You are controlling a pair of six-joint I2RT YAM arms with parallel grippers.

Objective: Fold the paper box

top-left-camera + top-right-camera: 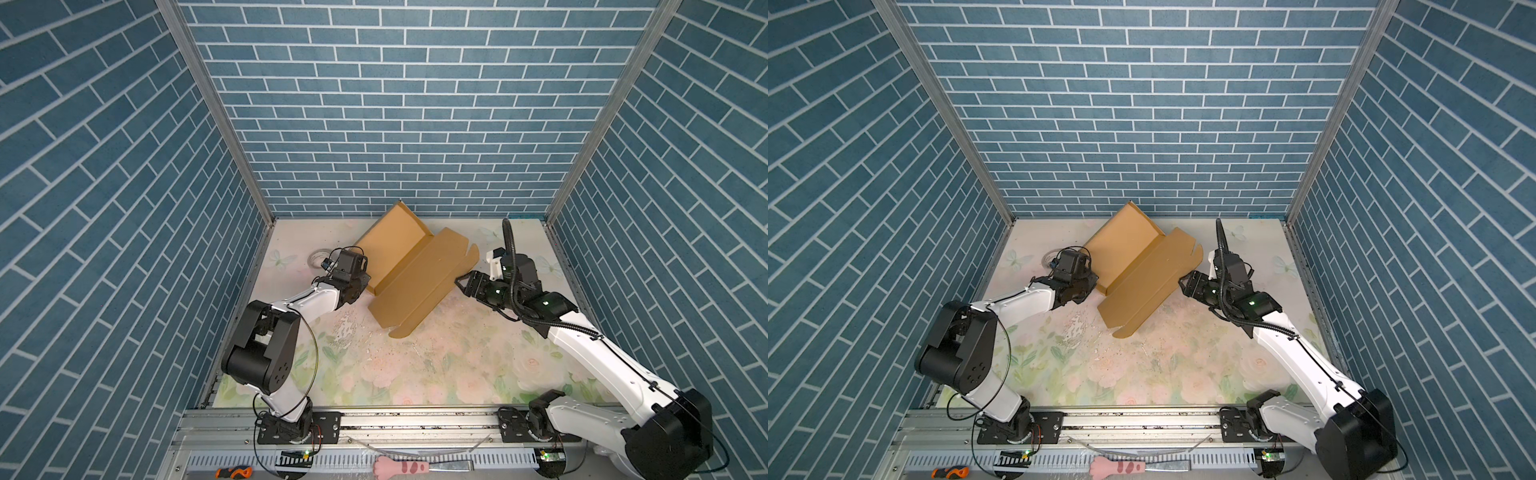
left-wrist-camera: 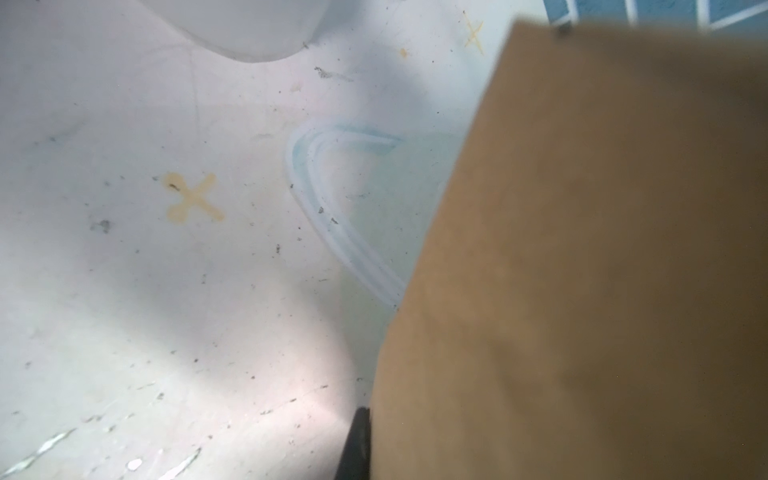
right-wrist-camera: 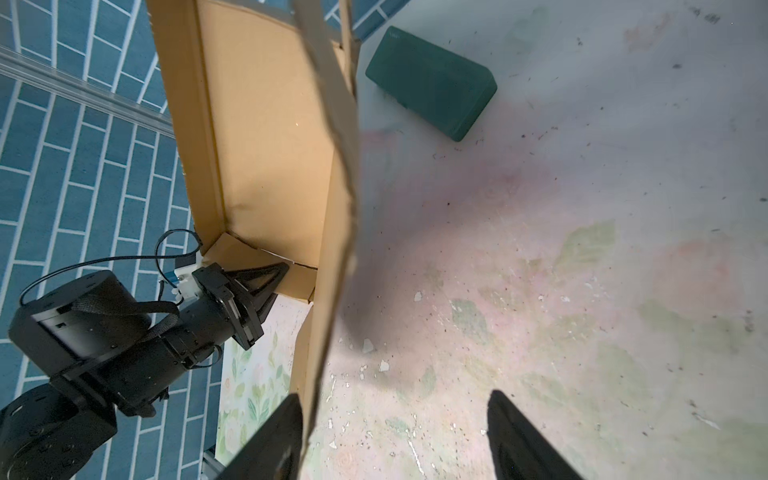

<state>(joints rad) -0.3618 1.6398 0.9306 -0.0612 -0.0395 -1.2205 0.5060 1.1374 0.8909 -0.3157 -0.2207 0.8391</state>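
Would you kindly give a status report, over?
Left gripper shut on box corner. Right gripper open around lid edge. Box partly folded. Green block lies nearby, untouched.

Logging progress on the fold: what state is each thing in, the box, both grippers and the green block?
paper box: half folded, tray walls up, lid open.
left gripper: shut on the paper box's end wall.
right gripper: open, the lid flap's edge between its jaws, unclamped.
green block: lying flat, outside the box.
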